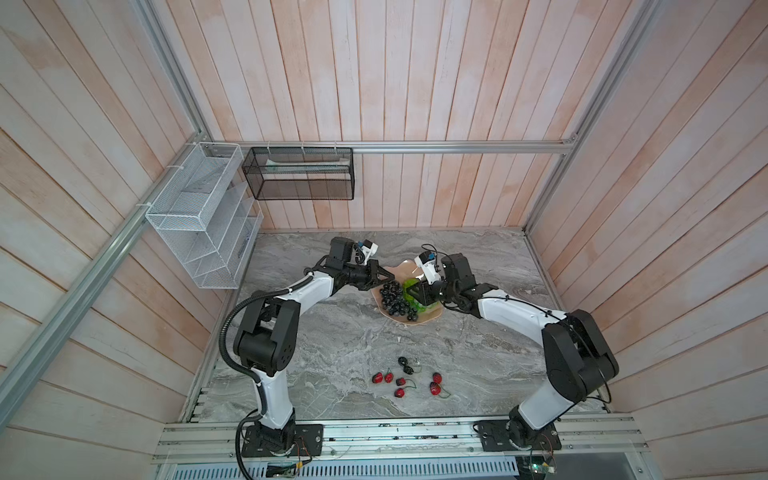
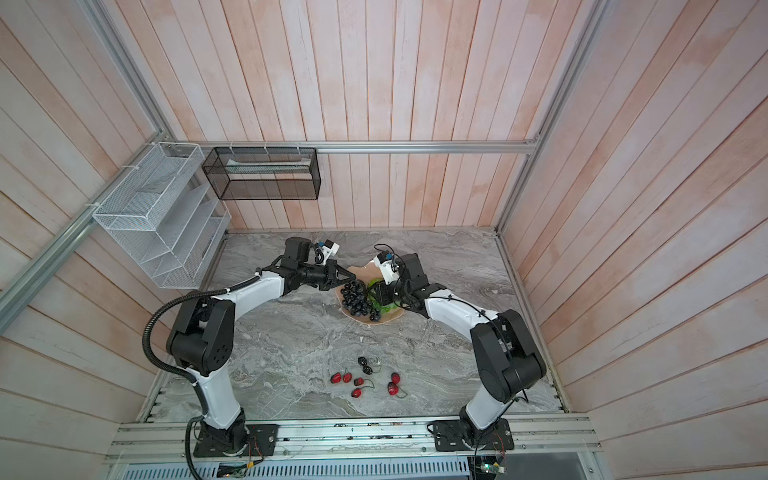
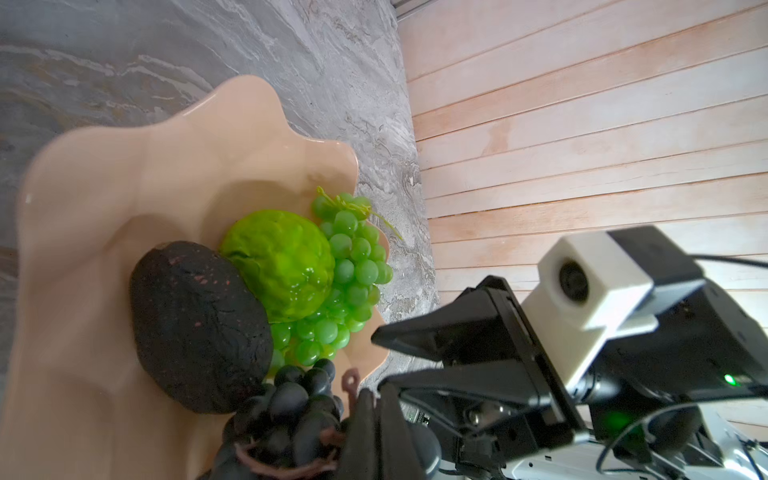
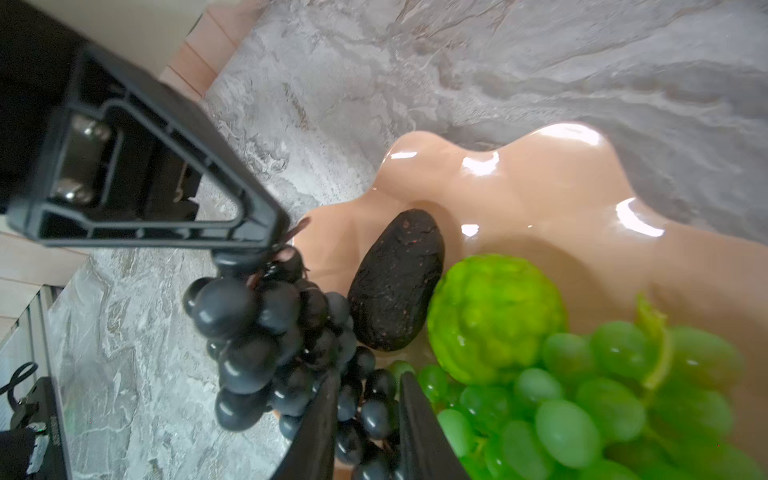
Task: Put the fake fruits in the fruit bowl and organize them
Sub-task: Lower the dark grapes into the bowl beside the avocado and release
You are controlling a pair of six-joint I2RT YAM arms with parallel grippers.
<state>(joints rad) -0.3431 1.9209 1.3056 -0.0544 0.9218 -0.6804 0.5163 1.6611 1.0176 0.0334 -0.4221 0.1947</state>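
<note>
The peach-pink fruit bowl [image 1: 432, 319] [image 2: 395, 318] [image 3: 104, 187] [image 4: 540, 183] stands at the back middle of the table. In it lie a black avocado [image 3: 199, 328] [image 4: 397, 278], a bright green knobbly fruit [image 3: 282, 266] [image 4: 494, 320] and green grapes [image 3: 353, 266] [image 4: 582, 411]. The dark purple grape bunch [image 1: 392, 297] [image 2: 357, 297] [image 4: 249, 324] hangs over the bowl's left rim. My left gripper [image 1: 392, 277] [image 3: 377, 392] is shut on its brown stem. My right gripper [image 1: 409, 295] [image 4: 370, 378] is shut on grapes at the bunch's other end. Red cherries [image 1: 401, 380] [image 2: 357, 380] and black berries [image 1: 405, 365] lie loose on the table in front.
A white wire basket [image 1: 199, 216] and a black mesh basket [image 1: 299, 174] hang on the back left walls. An aluminium rail [image 1: 395, 436] carrying both arm bases runs along the front edge. Wooden walls close in the marble table [image 1: 332, 353] on three sides.
</note>
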